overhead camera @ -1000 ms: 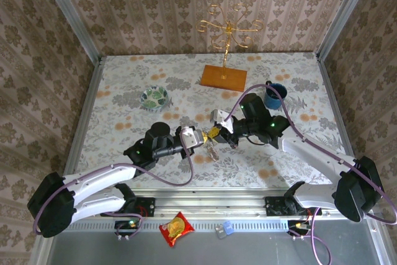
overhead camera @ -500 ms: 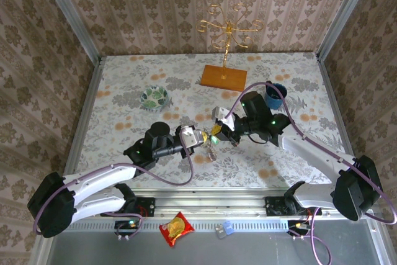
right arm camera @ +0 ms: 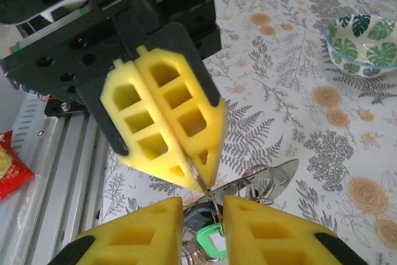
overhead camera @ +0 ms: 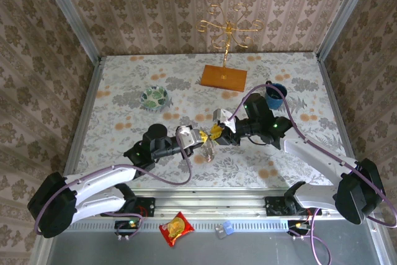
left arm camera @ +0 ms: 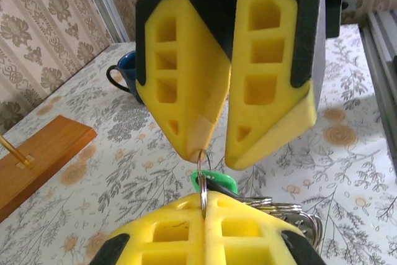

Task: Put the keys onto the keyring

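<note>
My left gripper (left arm camera: 205, 198) is shut on the small metal ring (left arm camera: 202, 172) of the keyring, held edge-on above the table. A green-headed key (left arm camera: 214, 183) and a bunch of metal keys and rings (left arm camera: 298, 212) hang just behind it. My right gripper (left arm camera: 217, 156) faces it tip to tip with its jaws apart; the ring's top touches one fingertip (left arm camera: 192, 147). In the right wrist view, my right gripper (right arm camera: 203, 206) stands open around the ring wire, above the green key (right arm camera: 211, 240), with the left gripper (right arm camera: 201, 181) opposite. From above, both grippers (overhead camera: 201, 138) (overhead camera: 218, 131) meet at mid-table.
A patterned bowl (overhead camera: 154, 97) sits at the back left. A blue mug (overhead camera: 275, 94) stands to the right. A gold wire stand (overhead camera: 228, 29) rises from a wooden base (overhead camera: 223, 77) at the back. A red snack packet (overhead camera: 176, 228) lies below the table's near edge.
The right gripper's jaws have parted and no longer pinch the ring. The left gripper stays shut, and the key bunch hangs from it.
</note>
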